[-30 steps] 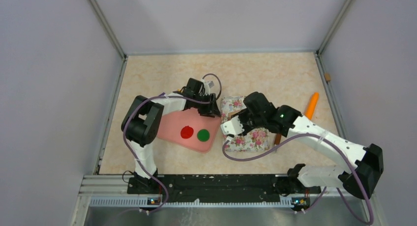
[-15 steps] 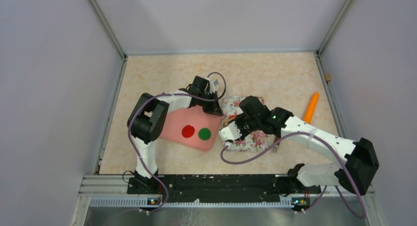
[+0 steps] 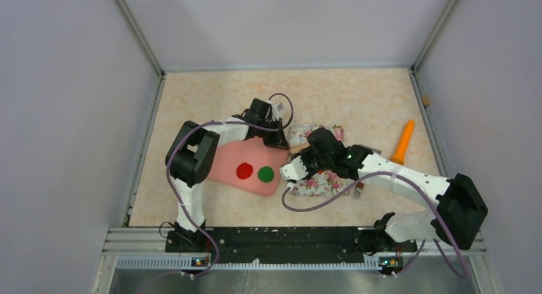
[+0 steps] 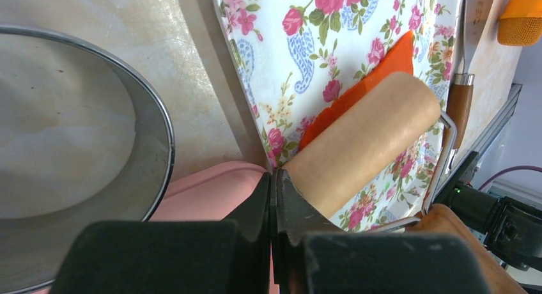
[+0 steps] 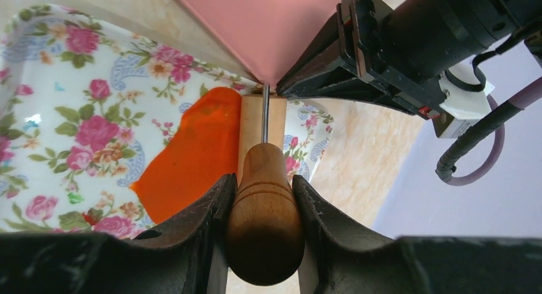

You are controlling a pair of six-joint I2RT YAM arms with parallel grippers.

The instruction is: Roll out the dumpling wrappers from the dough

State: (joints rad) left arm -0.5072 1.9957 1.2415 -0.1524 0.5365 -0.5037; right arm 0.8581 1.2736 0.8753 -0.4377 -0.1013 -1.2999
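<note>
- Firstly, left of the left end effector (image 4: 273,182) and nearer the arm bases, a red disc (image 3: 243,171) and a green disc (image 3: 266,174) lie flat on a pink board (image 3: 227,172), close together but apart.
- Left end effector: jaws pressed tight together, nothing seen between them; tips low at the board's far right corner, just beside the tray (image 4: 287,51) rim.
- Left of those tips, a metal ring (image 4: 163,140) rests on the counter (image 3: 358,96).
- Just past the tips, orange-red dough (image 5: 192,153) lies pressed flat in the floral tray, partly under the roller (image 5: 251,124).
- Right end effector (image 5: 263,185): clamped on the roller's wooden handle, drum on the dough straight ahead of its fingers.
- Well right of it, an orange stick (image 3: 402,142) lies on the counter.
</note>
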